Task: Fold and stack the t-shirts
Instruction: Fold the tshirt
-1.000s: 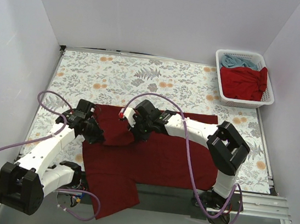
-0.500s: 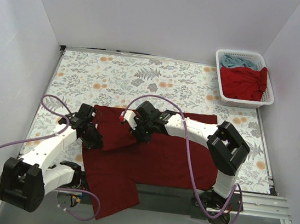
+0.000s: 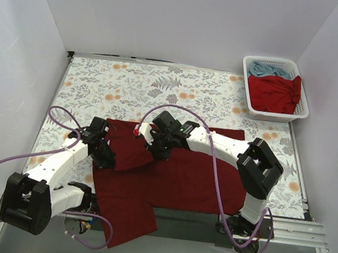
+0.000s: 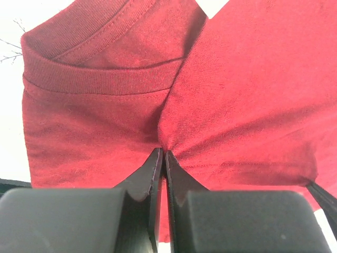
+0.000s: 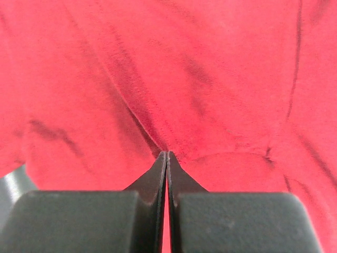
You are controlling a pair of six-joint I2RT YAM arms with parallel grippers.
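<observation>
folds of the maroon t-shirt sit pinched in left tool and right tool.

The dark maroon t-shirt is plain, its ribbed collar the same shade. The basket is white lattice; in it are a brighter red t-shirt and a light blue t-shirt, both plain. The desk cloth is pale, printed with grey-green leaves and orange blossoms. The left end effector and right end effector are black.
</observation>
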